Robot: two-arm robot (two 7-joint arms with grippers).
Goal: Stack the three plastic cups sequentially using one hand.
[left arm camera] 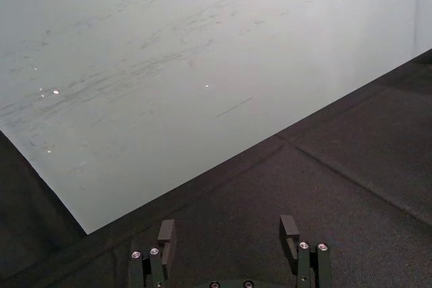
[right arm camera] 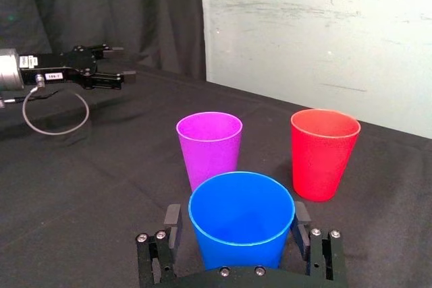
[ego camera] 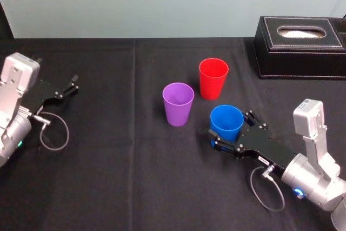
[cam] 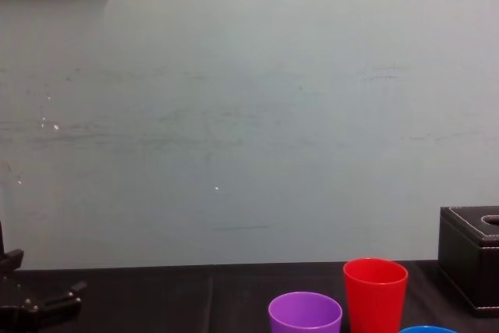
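The blue cup (ego camera: 226, 123), near right, is straddled by the right gripper (ego camera: 231, 129), jaws spread just past its walls with nothing clamped, apparently set for lifting into the purple cup (ego camera: 178, 103). The left gripper (ego camera: 74, 83) is parked far left, jaws apart.

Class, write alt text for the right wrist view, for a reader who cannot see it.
A blue cup stands between the open fingers of the right gripper on a black cloth. Beyond it stand a purple cup and a red cup, apart, and the left gripper is far off.
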